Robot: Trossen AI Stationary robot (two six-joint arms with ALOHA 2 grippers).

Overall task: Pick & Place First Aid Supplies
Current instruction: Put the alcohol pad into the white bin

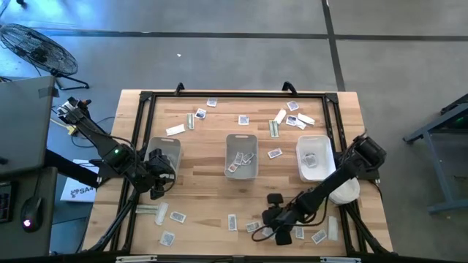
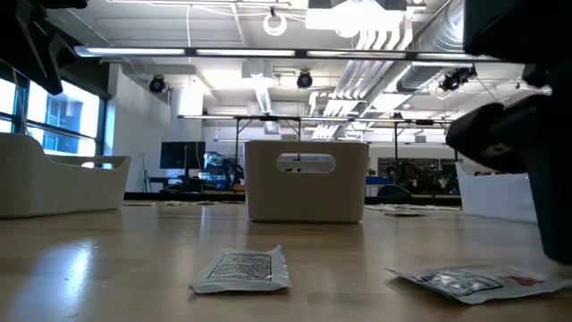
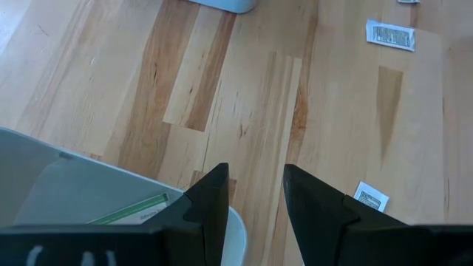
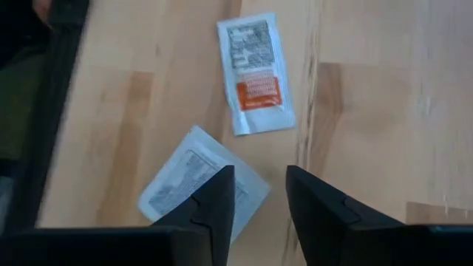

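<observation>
Small flat packets lie scattered on the wooden table. My right gripper is open near the table's near edge, pointing down over a square white-grey sachet that lies flat. A white packet with orange print lies just beyond it. In the low view the orange-print packet and another packet rest flat on the wood. My left gripper is open at the near end of the left grey tray, above bare wood. A green-white strip lies inside that tray.
A middle grey tray holds a few packets, and a white tray stands to its right. A round white tub sits under the right arm. More packets lie along the far edge and near the left corner. A black frame borders the table.
</observation>
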